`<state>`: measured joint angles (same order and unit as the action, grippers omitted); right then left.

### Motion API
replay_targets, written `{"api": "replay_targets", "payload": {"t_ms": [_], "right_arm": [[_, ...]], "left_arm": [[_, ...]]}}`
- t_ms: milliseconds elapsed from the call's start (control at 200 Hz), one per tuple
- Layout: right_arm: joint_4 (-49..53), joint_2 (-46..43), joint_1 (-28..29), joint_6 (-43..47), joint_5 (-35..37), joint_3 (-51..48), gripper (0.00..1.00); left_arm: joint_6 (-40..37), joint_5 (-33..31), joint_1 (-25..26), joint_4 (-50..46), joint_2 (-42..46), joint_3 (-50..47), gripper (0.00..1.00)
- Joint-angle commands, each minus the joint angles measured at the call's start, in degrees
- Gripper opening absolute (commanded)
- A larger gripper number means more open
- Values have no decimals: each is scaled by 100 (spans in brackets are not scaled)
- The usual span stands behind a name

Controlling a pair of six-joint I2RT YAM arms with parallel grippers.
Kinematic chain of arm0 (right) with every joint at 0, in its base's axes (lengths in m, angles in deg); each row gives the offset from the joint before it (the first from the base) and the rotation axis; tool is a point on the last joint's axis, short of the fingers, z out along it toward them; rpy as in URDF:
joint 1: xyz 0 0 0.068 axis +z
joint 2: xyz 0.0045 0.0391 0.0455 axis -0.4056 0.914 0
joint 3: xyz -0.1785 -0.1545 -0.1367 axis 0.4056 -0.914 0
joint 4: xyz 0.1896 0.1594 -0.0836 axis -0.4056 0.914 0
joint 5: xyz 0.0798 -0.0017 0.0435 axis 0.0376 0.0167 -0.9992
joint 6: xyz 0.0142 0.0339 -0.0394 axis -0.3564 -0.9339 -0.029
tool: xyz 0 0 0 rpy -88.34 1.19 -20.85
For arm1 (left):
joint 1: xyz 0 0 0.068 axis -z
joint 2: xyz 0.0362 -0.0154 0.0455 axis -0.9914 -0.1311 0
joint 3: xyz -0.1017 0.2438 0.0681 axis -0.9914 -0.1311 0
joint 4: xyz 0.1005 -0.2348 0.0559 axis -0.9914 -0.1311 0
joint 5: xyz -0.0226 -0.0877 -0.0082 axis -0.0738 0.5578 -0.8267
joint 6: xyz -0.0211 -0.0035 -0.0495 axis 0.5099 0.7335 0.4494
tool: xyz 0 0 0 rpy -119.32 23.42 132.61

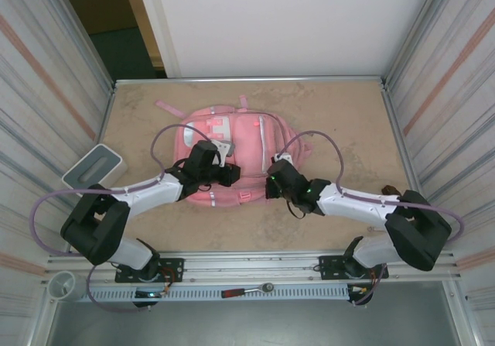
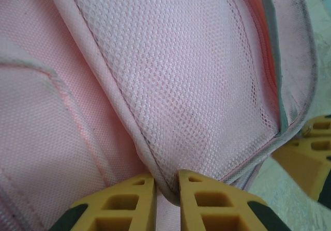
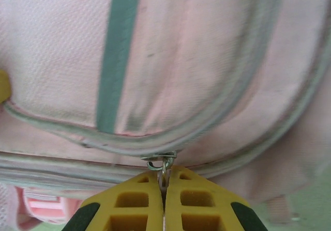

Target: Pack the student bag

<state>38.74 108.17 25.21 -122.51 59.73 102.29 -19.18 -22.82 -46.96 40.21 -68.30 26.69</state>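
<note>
The pink student bag [image 1: 247,129] lies flat in the middle of the table. My left gripper [image 1: 226,173] is near its middle. In the left wrist view its yellow fingers [image 2: 126,200] are shut on the piped rim of a pink mesh pocket [image 2: 181,86], with the fabric pinched at the left gripper [image 2: 167,182]. My right gripper [image 1: 271,185] is at the bag's near right edge. In the right wrist view the right gripper [image 3: 164,178] is shut on a small metal zip pull [image 3: 164,163] hanging from the grey zip track [image 3: 217,112].
A small grey-white box [image 1: 93,168] rests against the left wall. A red-handled tool [image 1: 246,290] lies on the front rail, and a white cup [image 1: 63,286] stands at the near left corner. Corrugated walls close in both sides.
</note>
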Motion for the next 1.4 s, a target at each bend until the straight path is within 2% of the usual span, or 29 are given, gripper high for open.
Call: {"api": "replay_targets", "payload": {"t_ms": [0,271,381,501,616,686,766,912,1037,1157,1313,1393], "right_arm": [[348,-288,-359,463,-87,-95,0],[190,-435,-834,902,-953,-98,0],[151,-502,-887,1058,-1350,-36,0],[103,-637,-910,1102,-1826,28,0],[148,-768,-904,1041,-2164,157,0],[165,-863,-913,1001,-2266,215,0],[181,-946,-916,954,-2378,301,0],[205,-1017,-913,911,-2500,418,0],[218,-1072,-907,875,-2579,474,0],[167,-1149,-907,819,-2632,447,0],[88,-1177,-887,728,-2661,413,0],[60,-1154,-863,707,-2661,419,0]], "left_arm": [[-233,-814,-264,-552,-43,-206,18],[-267,-713,-259,-599,117,-184,20],[-308,-676,-203,-623,388,-184,32],[-523,-974,-23,-787,925,-150,50],[-1021,-1362,272,-767,1449,-131,60],[-1596,-1578,495,-446,1620,-202,62],[-2598,-1294,689,-10,1649,-280,65],[-4163,-902,964,372,1464,-256,66],[-4927,-857,993,468,1152,-151,64],[-5262,-1086,1037,486,757,98,61],[-5500,-911,1129,574,386,269,55],[-5551,-892,1134,617,230,336,48]]}}
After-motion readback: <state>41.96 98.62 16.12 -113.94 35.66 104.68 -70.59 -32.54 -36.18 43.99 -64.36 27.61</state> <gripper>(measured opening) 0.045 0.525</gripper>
